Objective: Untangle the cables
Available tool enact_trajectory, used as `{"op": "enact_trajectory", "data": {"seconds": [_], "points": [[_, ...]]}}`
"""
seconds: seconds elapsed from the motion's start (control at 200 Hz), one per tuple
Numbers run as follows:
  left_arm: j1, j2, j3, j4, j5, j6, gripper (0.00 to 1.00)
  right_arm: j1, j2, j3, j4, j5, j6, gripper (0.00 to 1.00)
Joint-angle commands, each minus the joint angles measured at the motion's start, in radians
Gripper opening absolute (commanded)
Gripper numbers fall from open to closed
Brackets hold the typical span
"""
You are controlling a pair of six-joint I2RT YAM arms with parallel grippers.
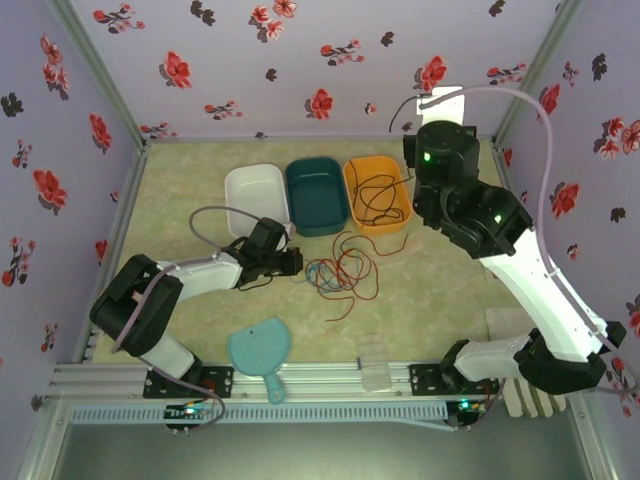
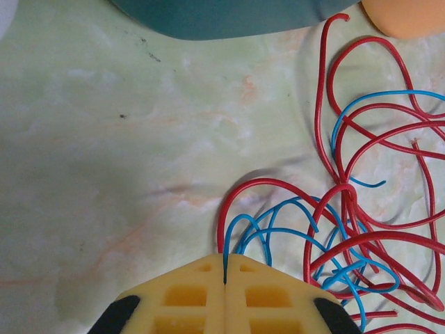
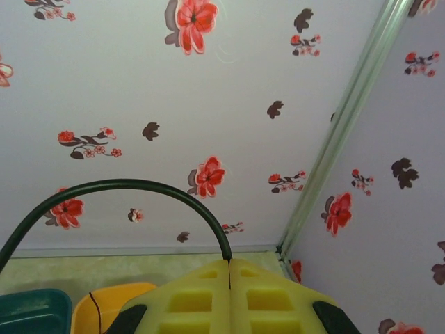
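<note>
A tangle of red cable (image 1: 356, 262) and blue cable (image 1: 320, 275) lies on the table in front of the bins. My left gripper (image 1: 296, 262) sits at the tangle's left edge. Up close, the left gripper (image 2: 224, 268) is shut on a strand of blue cable (image 2: 281, 230), with a loop of red cable (image 2: 263, 181) running beside the seam. My right gripper (image 1: 425, 100) is raised near the back wall. It (image 3: 229, 268) is shut on the black cable (image 3: 139, 184), which arcs away to the left. The black cable (image 1: 375, 195) hangs into the orange bin (image 1: 405, 215).
Three bins stand in a row at the back: white (image 1: 240, 185), teal (image 1: 300, 175) and orange. A light-blue dustpan-like thing (image 1: 258, 350) and a clear small container (image 1: 375, 362) lie near the front rail. Flowered walls close the sides and the back.
</note>
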Motion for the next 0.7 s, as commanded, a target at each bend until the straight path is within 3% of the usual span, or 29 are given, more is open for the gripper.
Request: {"op": "enact_trajectory", "data": {"seconds": [0.0, 0.425, 0.695], "points": [[-0.009, -0.015, 0.024, -0.023, -0.011, 0.032, 0.00, -0.075, 0.028, -0.008, -0.024, -0.165, 0.112, 0.00], [-0.010, -0.025, 0.021, -0.023, -0.011, 0.044, 0.00, -0.210, 0.230, 0.058, 0.080, -0.308, 0.154, 0.00], [-0.011, -0.025, 0.026, -0.022, -0.010, 0.045, 0.00, -0.279, 0.349, 0.087, 0.148, -0.323, 0.143, 0.00]]}}
